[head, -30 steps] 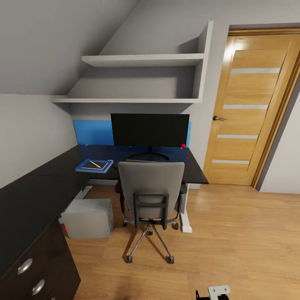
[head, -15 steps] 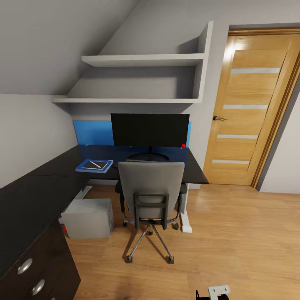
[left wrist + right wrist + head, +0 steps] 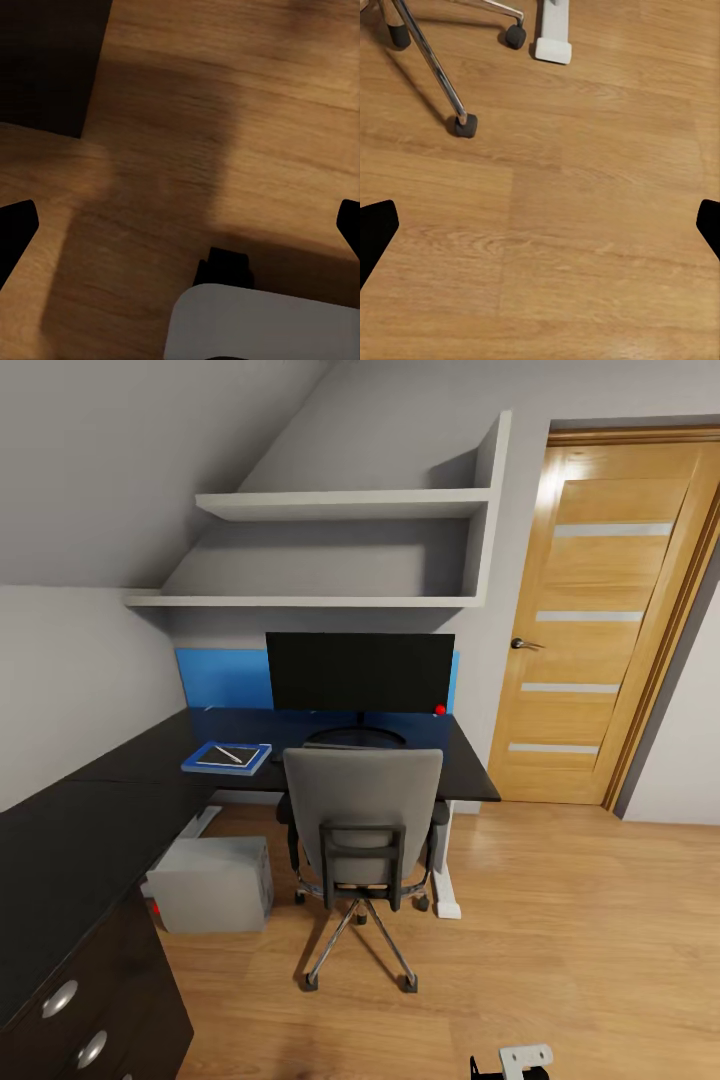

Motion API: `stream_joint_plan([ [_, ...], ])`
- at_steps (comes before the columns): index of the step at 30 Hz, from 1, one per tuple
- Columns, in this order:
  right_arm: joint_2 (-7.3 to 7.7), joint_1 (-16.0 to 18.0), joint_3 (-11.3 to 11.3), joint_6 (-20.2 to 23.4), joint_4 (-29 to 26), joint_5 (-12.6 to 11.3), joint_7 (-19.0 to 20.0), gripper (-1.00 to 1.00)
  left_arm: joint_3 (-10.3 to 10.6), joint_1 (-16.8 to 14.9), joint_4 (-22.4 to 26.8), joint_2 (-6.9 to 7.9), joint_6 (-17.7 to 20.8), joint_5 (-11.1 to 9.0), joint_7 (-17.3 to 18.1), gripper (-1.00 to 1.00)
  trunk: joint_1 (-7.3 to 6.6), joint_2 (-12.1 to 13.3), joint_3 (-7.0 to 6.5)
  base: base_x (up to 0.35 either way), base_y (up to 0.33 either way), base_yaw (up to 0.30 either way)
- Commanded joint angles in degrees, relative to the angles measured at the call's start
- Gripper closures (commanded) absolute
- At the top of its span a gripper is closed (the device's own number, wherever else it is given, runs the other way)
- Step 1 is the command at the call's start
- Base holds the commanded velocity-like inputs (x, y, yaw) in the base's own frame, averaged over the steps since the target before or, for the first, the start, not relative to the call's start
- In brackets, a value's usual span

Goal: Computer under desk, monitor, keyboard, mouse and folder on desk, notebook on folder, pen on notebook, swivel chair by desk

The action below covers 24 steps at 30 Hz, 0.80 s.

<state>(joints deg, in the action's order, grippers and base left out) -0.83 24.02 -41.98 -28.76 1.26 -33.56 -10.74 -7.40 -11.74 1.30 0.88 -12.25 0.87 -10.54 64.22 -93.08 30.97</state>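
The black monitor (image 3: pixel 360 672) stands on the long black desk (image 3: pixel 130 800). Left of it lies the blue folder (image 3: pixel 200 763), with the grey notebook (image 3: pixel 218 758) and the pen (image 3: pixel 231 753) stacked on top. The grey swivel chair (image 3: pixel 362 800) is pushed up to the desk in front of the monitor. The grey computer (image 3: pixel 213 882) sits on the floor under the desk. The keyboard and mouse are hidden. My left gripper (image 3: pixel 180 229) and right gripper (image 3: pixel 540 225) both hang open over the wooden floor, holding nothing.
A wooden door (image 3: pixel 600 620) is shut at the right. White shelves (image 3: pixel 345 505) hang above the desk. A chrome chair leg (image 3: pixel 431 60) with castors and a white desk foot (image 3: pixel 553 34) are near my right gripper. Desk drawers (image 3: pixel 90 1030) stand at the near left.
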Motion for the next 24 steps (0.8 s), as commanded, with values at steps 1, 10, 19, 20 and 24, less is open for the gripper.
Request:
stream_joint_plan([
  [1, -0.05, 0.05, -0.48, -0.16, 0.13, -0.19, -0.24, -1.00, -0.34, -0.04, -0.07, 0.00, -0.23, 0.10, -0.03, -1.00, 0.00, -0.03, 0.06, 0.000, 0.000, 0.000],
  [10, -0.05, 0.06, -0.51, -0.16, 0.13, -0.19, -0.24, -1.00, -0.33, -0.04, -0.07, 0.00, -0.23, 0.10, -0.01, -1.00, 0.00, -0.03, 0.06, 0.000, 0.000, 0.000],
  [19, -0.05, 0.04, -0.49, -0.16, 0.15, -0.19, -0.24, -1.00, -0.33, -0.04, -0.07, 0.00, -0.23, 0.10, -0.02, -1.00, 0.00, -0.03, 0.06, 0.000, 0.000, 0.000],
  [20, -0.05, 0.05, -0.50, -0.16, 0.13, -0.19, -0.24, -1.00, -0.33, -0.04, -0.07, 0.00, -0.23, 0.10, -0.02, -1.00, 0.00, -0.03, 0.06, 0.000, 0.000, 0.000],
  [24, -0.05, 0.04, -0.50, -0.17, 0.14, -0.19, -0.24, -1.00, -0.33, -0.04, -0.07, 0.00, -0.23, 0.10, -0.02, -1.00, 0.00, -0.03, 0.06, 0.000, 0.000, 0.000],
])
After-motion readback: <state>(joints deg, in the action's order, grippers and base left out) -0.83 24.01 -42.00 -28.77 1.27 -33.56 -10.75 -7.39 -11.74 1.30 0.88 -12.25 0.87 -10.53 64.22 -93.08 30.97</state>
